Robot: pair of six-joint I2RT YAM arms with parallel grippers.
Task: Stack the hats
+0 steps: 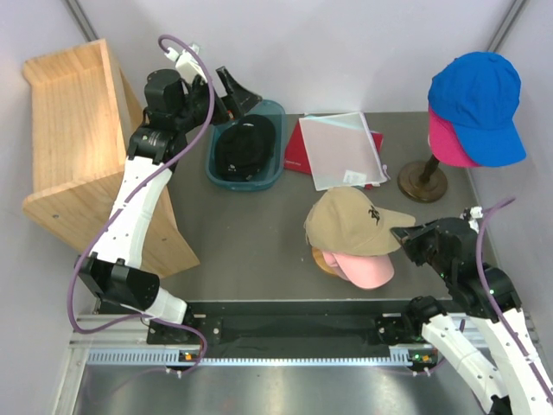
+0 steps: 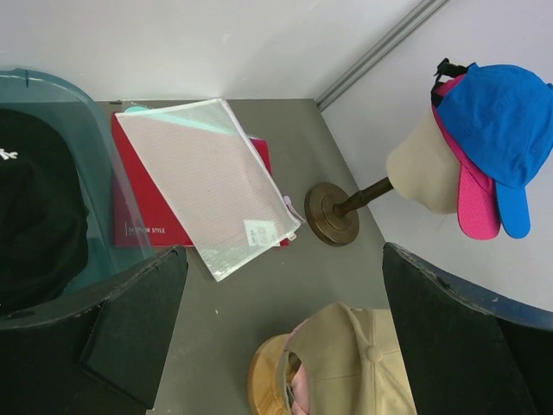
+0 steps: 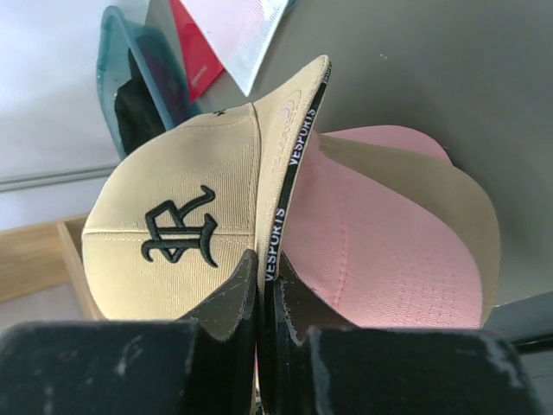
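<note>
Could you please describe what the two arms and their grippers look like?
Both arms have white links joined by black joint housings, the left arm and right arm alike. A purple cable loops along each. The left gripper has broad, flat black fingers; the right gripper shows black fingers scuffed pale at the edges.

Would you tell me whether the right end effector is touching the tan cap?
Touching: the right wrist view shows the right end effector pinching the tan cap by its brim.
</note>
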